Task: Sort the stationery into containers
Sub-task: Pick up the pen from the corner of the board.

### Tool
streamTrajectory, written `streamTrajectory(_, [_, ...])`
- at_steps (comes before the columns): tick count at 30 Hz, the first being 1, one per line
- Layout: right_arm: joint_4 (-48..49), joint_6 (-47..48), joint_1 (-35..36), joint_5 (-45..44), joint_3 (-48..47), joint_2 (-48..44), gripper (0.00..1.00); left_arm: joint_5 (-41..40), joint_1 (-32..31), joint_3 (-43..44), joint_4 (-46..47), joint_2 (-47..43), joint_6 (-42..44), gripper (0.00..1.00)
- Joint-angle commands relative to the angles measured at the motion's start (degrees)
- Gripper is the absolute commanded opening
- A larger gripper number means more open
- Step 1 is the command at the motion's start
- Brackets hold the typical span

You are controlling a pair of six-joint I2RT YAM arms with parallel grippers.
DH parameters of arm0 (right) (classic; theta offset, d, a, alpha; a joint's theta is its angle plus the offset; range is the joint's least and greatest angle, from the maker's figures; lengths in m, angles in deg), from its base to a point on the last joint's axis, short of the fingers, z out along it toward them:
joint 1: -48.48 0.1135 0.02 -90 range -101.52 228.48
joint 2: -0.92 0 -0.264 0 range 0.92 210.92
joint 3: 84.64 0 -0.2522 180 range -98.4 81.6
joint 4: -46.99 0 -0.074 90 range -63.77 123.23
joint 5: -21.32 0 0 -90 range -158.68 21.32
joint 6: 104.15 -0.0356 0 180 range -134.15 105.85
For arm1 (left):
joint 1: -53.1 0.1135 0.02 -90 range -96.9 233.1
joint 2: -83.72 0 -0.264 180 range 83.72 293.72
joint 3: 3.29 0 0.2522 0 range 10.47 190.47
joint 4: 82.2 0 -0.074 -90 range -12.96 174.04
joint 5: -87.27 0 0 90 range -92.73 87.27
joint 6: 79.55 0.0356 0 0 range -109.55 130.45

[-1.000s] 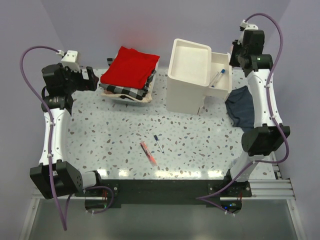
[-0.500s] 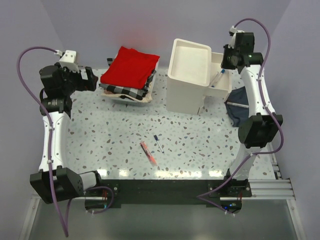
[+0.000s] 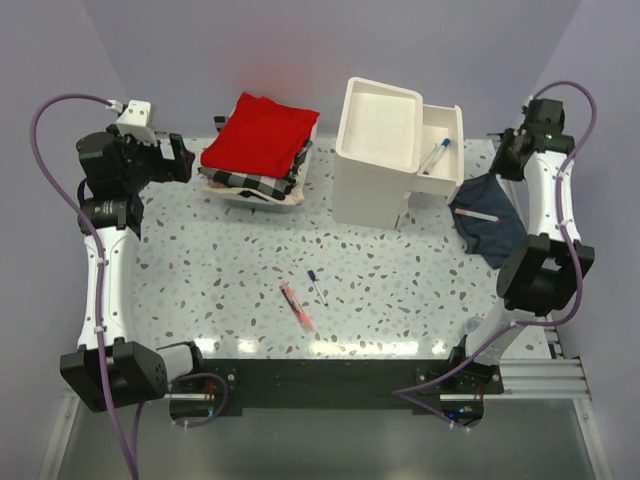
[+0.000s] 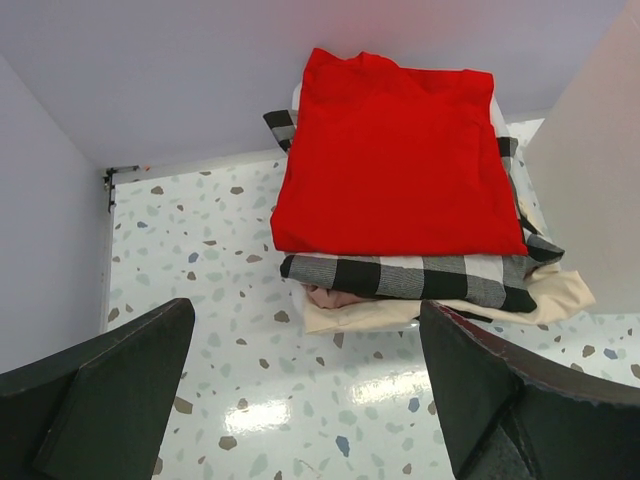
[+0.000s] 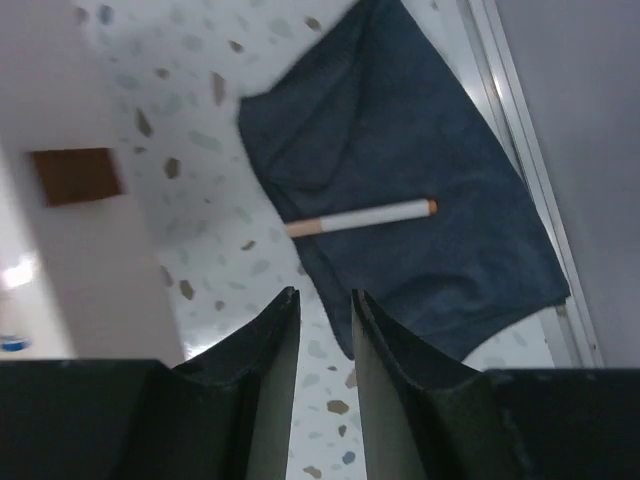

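though the drawer unit (image 5: pixel 60 260) is cut off, right gripper (image 5: pixel 323 300) slightly parted, empty | left gripper (image 4: pixel 305 385) spread wide, empty

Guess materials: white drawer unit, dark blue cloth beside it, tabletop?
Drawer unit: probably moulded plastic, matte white, with rounded corners and thin walls.
Dark blue cloth: soft fabric, matte, lying in folds and creases.
Tabletop: terrazzo-look speckled surface, glossy, mirroring the lights along the near edge; stone or laminate, can't tell.
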Motion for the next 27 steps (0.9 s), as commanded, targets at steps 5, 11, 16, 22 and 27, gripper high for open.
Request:
streamTrajectory(5, [1.2,2.5,-3.6,10.2,8.9,0.1,0.32,-1.2,0.6,-1.5,1.1,0.6,1.8,1.00])
streamTrajectory(11, [1.0,1.3,-2.6,5.4,10.2,1.3,0.35,-1.7,0.5,-1.7,1.1,1.8,2.2,1.00])
streamTrajectory(16, [0.4,-6.3,-2.6,5.5,10.9,1.8,0.48,-2.0,0.5,-2.0,1.0,2.3,2.6,1.00])
streamTrajectory(22, [1.6,-9.7,-2.1,7.3,9.5,5.9,0.44,-1.9,0.6,-1.2,-0.5,3.7,3.2,1.00])
streamTrajectory(27, [1.8,-10.3,-1.9,6.5,4.3,10.7,0.40,-2.3,0.5,-0.3,-1.0,5.6,3.7,1.00])
